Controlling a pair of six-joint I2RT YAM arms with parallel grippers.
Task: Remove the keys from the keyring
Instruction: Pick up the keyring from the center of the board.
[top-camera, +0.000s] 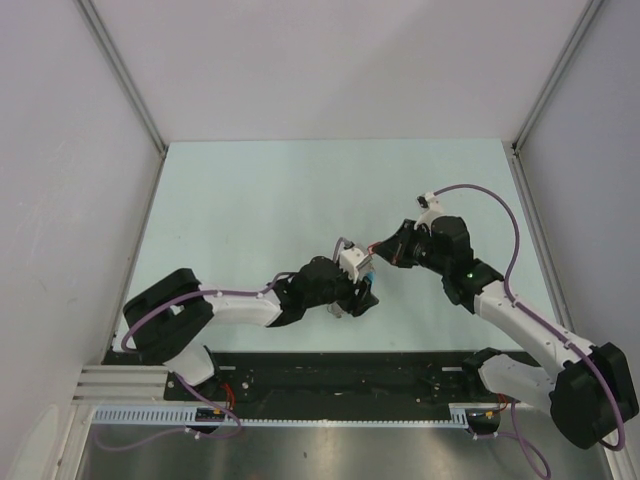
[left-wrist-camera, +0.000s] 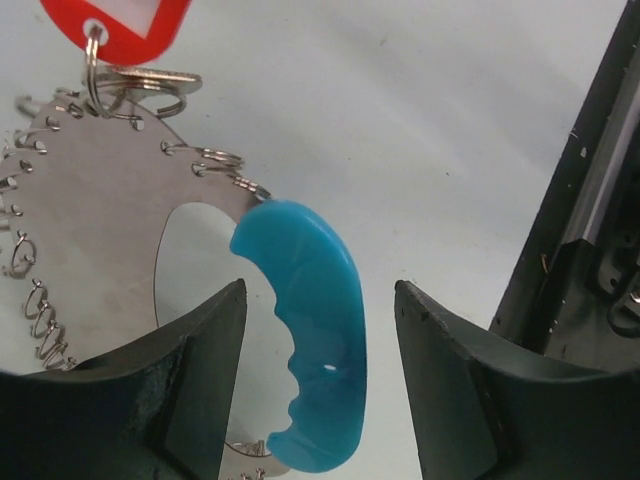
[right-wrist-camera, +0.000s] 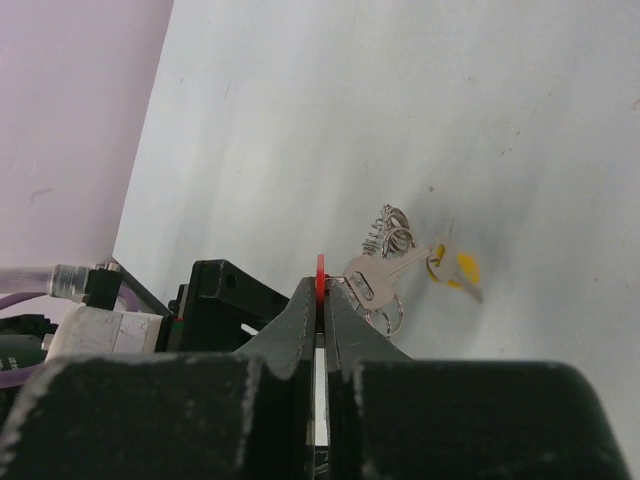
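1. The right gripper (right-wrist-camera: 322, 290) is pressing its fingers together on the red tag (right-wrist-camera: 321, 265), which is showing edge-on. The key (right-wrist-camera: 385, 268) is hanging just beyond it on a small ring.
2. The left gripper (left-wrist-camera: 320, 300) is standing spread around the blue arc (left-wrist-camera: 305, 330) of the keyring (left-wrist-camera: 100, 190). A gap is showing beside the right-hand finger, so no clamp is evident.
3. The keyring, a silvery plate edged with small split rings (left-wrist-camera: 215, 157), is hanging between the two grippers. It is appearing lifted off the table (left-wrist-camera: 450, 120), with the tag joining it at its upper edge.
4. Judged step: the key is being pulled from the keyring and is not yet free. The next move is probably calling for the left fingers to close on the blue arc as an anchor while the right gripper is working the ring off.
5. No container is appearing in any view.
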